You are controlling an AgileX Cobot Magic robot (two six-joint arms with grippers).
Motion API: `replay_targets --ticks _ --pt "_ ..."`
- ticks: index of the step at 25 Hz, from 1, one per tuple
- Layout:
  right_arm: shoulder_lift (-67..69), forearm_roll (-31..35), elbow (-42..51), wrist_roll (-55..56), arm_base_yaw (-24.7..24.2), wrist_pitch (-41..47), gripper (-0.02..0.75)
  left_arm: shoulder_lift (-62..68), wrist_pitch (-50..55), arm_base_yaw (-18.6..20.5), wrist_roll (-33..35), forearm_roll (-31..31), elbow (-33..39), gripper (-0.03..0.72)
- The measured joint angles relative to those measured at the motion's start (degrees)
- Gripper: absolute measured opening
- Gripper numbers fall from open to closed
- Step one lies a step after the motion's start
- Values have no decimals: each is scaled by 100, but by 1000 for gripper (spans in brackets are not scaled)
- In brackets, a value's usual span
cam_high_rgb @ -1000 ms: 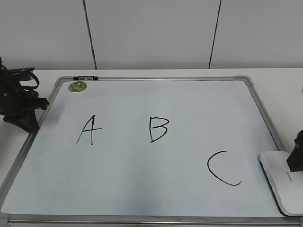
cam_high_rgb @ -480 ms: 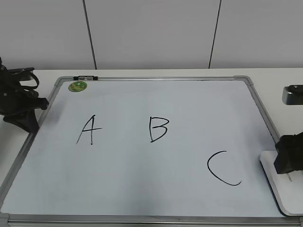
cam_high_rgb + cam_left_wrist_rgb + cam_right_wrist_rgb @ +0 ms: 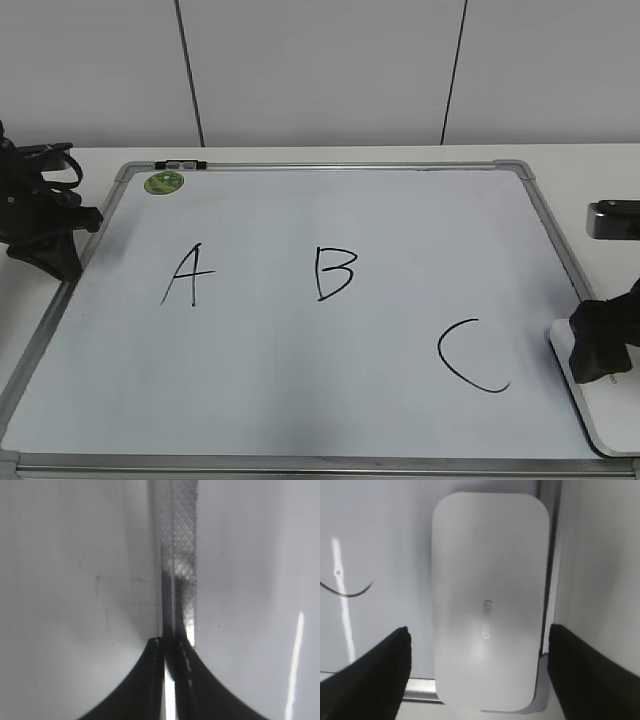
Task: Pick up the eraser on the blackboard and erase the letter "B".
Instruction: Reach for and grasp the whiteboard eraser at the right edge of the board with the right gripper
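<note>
Blackboard (image 3: 300, 400) – handwritten "A" (image 3: 188, 275), letter "B" (image 3: 335, 273), "C" (image 3: 470, 357); eraser (image 3: 490, 600) lettering – blurred, unreadable.

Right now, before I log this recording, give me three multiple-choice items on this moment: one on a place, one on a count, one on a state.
1. Where does the eraser lie?
A. over the board's right edge, near the front corner
B. beside the green sticker
C. on top of the letter "A"

2. How many handwritten letters are on the blackboard?
A. two
B. three
C. four

3. How does the right gripper stand?
A. shut on the eraser
B. open, a finger on each side of the eraser
C. shut, far from the eraser

Key:
1 A: the exterior view shows the eraser straddling the silver frame right of the "C".
2 B: "A", the letter "B" and "C" all stand unerased.
3 B: the right wrist view shows the dark fingers spread wide, clear of the eraser's sides.
</note>
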Motion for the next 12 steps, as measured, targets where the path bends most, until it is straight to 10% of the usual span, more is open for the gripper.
replay_targets --ticks 12 --pt "519 0 -8 174 0 -384 655 0 0 0 0 0 0 11"
